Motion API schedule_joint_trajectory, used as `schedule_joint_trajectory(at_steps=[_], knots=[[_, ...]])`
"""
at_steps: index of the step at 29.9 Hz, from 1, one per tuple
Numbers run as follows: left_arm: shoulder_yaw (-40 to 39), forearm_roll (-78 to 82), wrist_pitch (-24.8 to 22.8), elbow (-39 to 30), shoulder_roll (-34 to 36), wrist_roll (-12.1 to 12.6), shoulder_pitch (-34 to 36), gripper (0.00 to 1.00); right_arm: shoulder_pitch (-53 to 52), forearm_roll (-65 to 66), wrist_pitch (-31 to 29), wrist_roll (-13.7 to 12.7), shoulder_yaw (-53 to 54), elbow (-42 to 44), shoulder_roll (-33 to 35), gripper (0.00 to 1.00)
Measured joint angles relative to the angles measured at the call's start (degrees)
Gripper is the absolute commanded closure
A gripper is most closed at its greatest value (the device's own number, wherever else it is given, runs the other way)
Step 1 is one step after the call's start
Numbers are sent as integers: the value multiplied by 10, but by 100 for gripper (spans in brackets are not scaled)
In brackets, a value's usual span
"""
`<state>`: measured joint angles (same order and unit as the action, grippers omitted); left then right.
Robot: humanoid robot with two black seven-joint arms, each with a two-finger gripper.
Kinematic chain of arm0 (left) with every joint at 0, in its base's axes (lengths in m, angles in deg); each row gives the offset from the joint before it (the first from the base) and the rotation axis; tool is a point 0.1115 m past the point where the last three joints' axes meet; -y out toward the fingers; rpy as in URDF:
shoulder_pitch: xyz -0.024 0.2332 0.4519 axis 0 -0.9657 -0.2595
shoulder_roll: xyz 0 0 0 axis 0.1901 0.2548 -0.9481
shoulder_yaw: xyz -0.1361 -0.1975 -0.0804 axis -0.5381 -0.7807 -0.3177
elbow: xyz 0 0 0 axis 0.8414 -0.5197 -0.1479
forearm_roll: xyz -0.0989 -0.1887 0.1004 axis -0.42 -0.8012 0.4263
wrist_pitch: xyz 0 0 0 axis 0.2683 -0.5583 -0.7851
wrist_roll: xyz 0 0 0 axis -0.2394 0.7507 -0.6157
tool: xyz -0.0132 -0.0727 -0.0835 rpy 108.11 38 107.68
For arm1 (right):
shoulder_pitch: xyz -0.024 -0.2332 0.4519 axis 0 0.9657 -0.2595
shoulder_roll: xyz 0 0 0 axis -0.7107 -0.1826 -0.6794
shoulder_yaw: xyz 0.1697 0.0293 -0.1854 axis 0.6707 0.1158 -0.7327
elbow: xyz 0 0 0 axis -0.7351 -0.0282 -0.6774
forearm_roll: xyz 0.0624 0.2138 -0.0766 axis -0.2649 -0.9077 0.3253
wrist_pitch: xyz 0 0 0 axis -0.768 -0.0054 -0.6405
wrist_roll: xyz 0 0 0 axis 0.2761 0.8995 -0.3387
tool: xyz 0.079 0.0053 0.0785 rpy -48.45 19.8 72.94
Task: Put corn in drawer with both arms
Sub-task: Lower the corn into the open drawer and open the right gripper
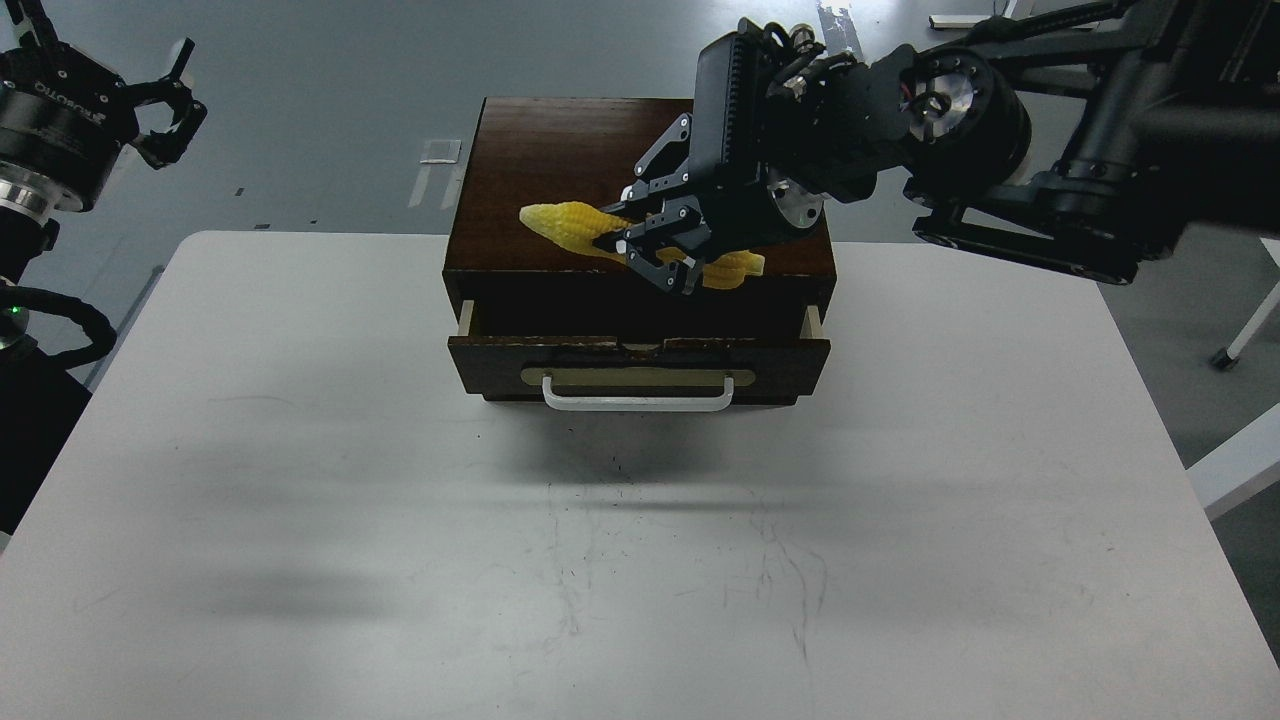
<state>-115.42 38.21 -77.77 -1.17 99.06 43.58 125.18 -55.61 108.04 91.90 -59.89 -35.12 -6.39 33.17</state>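
Note:
The yellow corn (566,224) lies crosswise in my right gripper (652,256), which is shut on its middle. The gripper holds it just above the front top edge of the dark wooden box (560,150), over the gap of the drawer (640,358). The drawer is pulled out a little, and its white bar handle (637,400) faces me. The corn's right end (737,267) sticks out behind the fingers. My left gripper (170,105) is open and empty, raised at the far left, well away from the box.
The box stands at the back middle of the white table (300,480). My right arm (1050,180) reaches in across the box's right rear corner. Grey floor lies behind the table, with white furniture legs (1245,330) at the right.

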Motion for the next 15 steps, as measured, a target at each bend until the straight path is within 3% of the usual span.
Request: schedule_joint_trajectory(at_steps=[6,7,11,15], knots=[[2,0,0,0,-1,0,-1,2,12,16,3,8,-2,0,0,99],[2,0,0,0,-1,0,-1,2,13,16,4,8,-2,0,0,89],[1,0,0,0,-2,0,-1,2,23,16,5,8,-2,1,0,67],[1,0,0,0,-2,-2,-2,2,35,15,10,8,-1,2,1,61]])
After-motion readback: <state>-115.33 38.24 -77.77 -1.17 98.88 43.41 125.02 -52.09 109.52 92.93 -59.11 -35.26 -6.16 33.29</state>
